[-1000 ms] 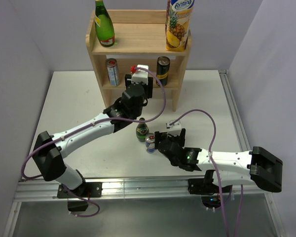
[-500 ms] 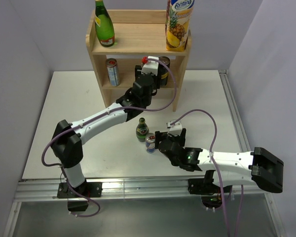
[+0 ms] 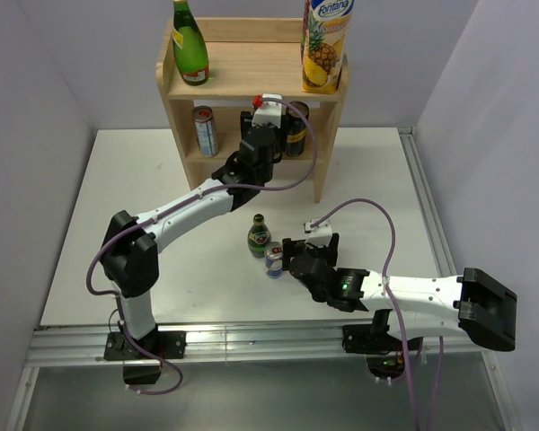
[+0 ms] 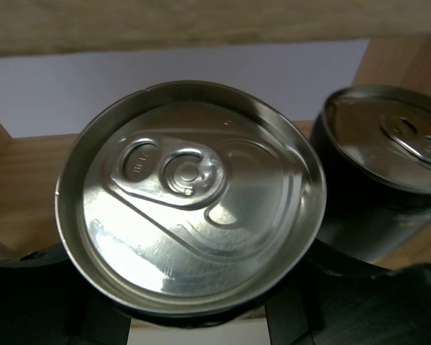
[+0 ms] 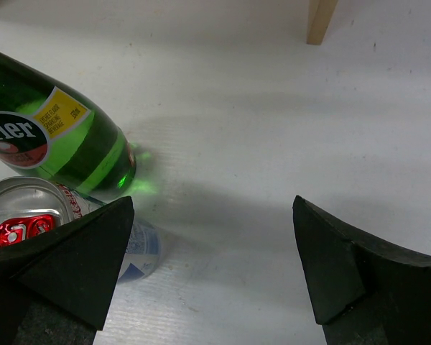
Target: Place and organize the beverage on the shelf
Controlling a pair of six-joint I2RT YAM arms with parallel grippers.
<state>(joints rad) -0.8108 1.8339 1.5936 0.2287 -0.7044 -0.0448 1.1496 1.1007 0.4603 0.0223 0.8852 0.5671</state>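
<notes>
We've got the left gripper (image 3: 271, 133) clamped on the silver-topped aluminium can (image 4: 190, 194), in the lower tier of the light-wood shelf (image 3: 251, 67), just beside the dark can (image 4: 388, 180). Set it down flat, clear of that neighbour, then release. The right gripper (image 5: 208, 251) gapes wide, holding nothing.

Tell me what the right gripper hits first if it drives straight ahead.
Probably nothing soon: bare table lies ahead of the open right gripper. The red-tabbed can and green bottle sit off to one side, the shelf leg farther ahead to the other.
</notes>
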